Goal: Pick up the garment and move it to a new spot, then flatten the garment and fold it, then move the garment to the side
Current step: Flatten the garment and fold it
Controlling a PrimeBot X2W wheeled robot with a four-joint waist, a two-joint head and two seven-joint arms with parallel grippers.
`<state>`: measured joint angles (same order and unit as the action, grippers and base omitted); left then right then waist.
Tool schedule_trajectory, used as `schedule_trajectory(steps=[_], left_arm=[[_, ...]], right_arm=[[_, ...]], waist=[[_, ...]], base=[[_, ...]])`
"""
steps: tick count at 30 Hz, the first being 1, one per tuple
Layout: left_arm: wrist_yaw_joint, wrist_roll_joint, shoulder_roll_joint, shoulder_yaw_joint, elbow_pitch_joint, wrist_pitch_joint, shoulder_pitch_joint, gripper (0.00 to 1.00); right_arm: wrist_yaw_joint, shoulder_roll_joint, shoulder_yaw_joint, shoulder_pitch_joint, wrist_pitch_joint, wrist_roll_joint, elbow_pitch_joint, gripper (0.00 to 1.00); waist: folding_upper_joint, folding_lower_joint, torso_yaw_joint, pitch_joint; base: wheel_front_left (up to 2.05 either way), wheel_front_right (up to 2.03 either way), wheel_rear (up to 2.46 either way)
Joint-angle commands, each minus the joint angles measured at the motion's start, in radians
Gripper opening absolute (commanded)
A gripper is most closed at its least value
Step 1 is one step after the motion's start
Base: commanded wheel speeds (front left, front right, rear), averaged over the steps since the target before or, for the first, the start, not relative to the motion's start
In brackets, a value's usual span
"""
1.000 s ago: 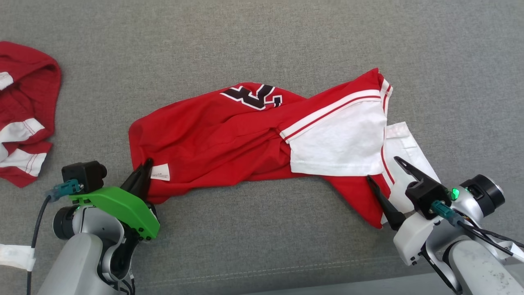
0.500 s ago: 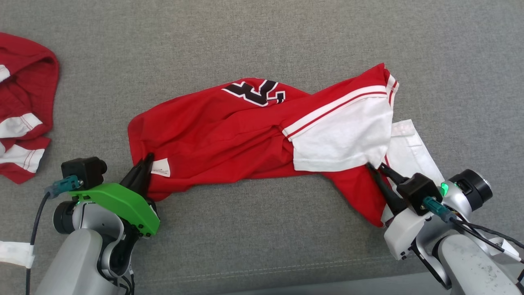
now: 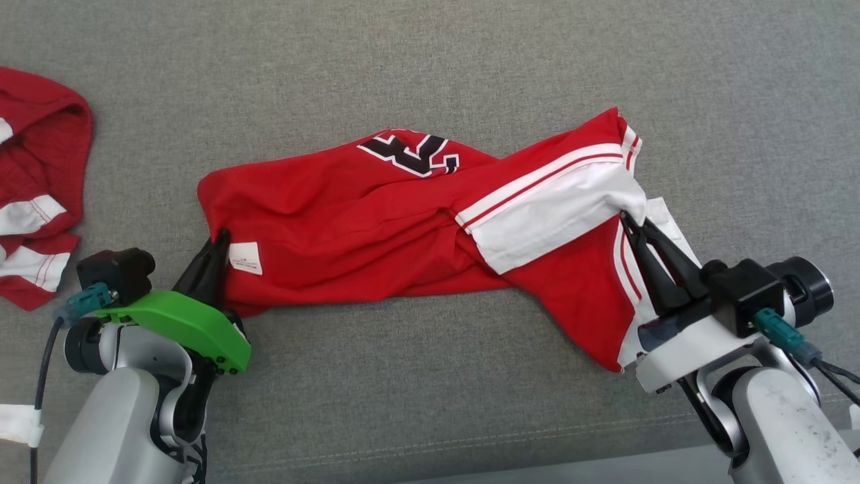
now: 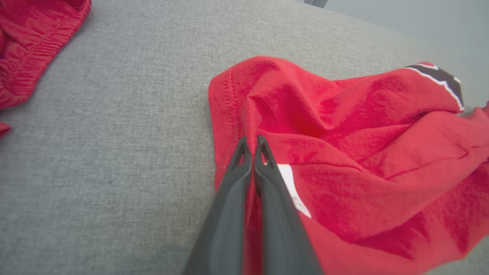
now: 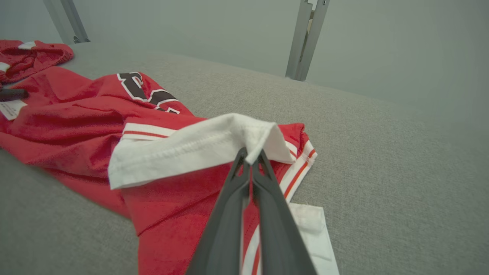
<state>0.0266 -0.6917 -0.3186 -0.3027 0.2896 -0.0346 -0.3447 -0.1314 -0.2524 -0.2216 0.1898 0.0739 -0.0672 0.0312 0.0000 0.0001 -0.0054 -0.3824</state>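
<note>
Left gripper (image 3: 220,236), lower left of my head view: its two long dark fingers are pressed together on the near left hem of the red-and-white knit jersey (image 3: 349,222), just beside a small white sewn-in label (image 3: 245,259). My left wrist view shows red cloth pinched between the fingers.

Right gripper (image 3: 635,220), lower right: I read these fingers as fully closed too, clamped on a fold of the jersey's white sleeve panel (image 3: 537,228), which stands up in a peak at the tips (in the right wrist view the cloth drapes over both fingertips).

Between the two grippers the jersey lies stretched from left to right on the grey woven fabric surface (image 3: 430,67). It is twisted at its middle, with the red body to my left and the white panel and its red stripes to my right. Bold black white-edged lettering (image 3: 410,153) sits on the jersey's far edge.

Farther left, well apart from the jersey, a second crumpled red garment with white bands (image 3: 33,181) lies at the frame edge. Farthest away, in the right wrist view, a grey metal post (image 5: 305,38) rises beyond the surface.
</note>
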Motion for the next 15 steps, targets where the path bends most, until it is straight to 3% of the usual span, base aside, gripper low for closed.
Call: schedule_trajectory(steps=[1, 9, 15], left_arm=[[-0.013, 0.012, -0.01, 0.005, -0.023, 0.013, -0.017, 0.0], [-0.075, 0.054, -0.033, 0.031, -0.188, 0.042, -0.034, 0.0], [-0.101, 0.093, -0.062, 0.029, -0.308, 0.004, -0.113, 0.0]], right_arm=[[0.001, 0.018, 0.023, -0.007, 0.02, -0.032, 0.022, 0.0], [0.001, 0.094, 0.115, 0.067, 0.08, -0.206, 0.062, 0.0], [0.001, 0.069, 0.133, 0.191, 0.095, -0.235, 0.077, 0.0]], waist=[[0.0, -0.0001, -0.002, 0.015], [0.0, -0.0001, -0.003, 0.066], [0.0, -0.0001, 0.006, 0.108]], base=[[0.0, 0.0, 0.0], [0.0, 0.0, 0.0], [0.0, 0.0, 0.0]])
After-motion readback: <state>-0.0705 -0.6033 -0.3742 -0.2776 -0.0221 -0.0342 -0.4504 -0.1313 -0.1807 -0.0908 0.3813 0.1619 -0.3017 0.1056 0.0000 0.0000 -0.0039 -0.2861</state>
